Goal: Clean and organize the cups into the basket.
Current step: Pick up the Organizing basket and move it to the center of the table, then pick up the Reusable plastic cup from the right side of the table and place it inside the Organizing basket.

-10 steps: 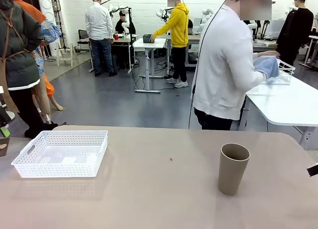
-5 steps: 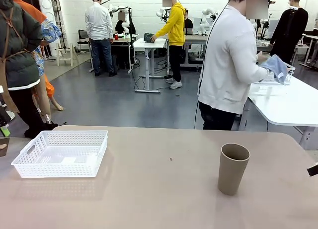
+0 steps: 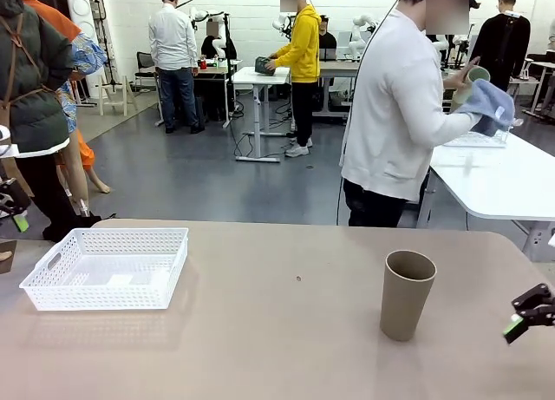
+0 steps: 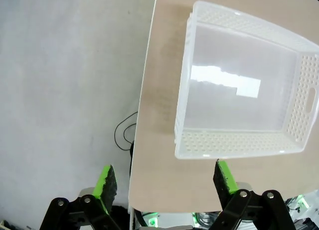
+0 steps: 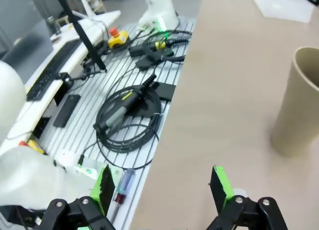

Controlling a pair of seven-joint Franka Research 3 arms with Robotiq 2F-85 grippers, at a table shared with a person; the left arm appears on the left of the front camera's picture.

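Observation:
A tan cup (image 3: 406, 294) stands upright on the beige table, right of the middle, and rises at the right edge of the right wrist view (image 5: 299, 105). My right gripper (image 3: 525, 318) hangs open near the table's right edge, to the right of that cup and apart from it; its jaws (image 5: 162, 187) hold nothing. The white lattice basket (image 3: 108, 289) sits empty at the table's left. My left gripper (image 4: 164, 180) is open above the table edge beside the basket (image 4: 239, 142). Behind the table a person rubs a mint green cup (image 3: 476, 73) with a blue cloth (image 3: 494, 105).
A white side table (image 3: 494, 179) with a wire basket (image 3: 473, 140) stands at the back right beside the person. Off the table's near side lie coiled cables (image 5: 127, 115) and a yellow stop button (image 5: 118, 38) on a slatted bench. Other people stand farther back.
The person has lifted the mint green cup and cloth up from the side table. My right gripper has come farther into the front view at the right edge; the left gripper shifted slightly.

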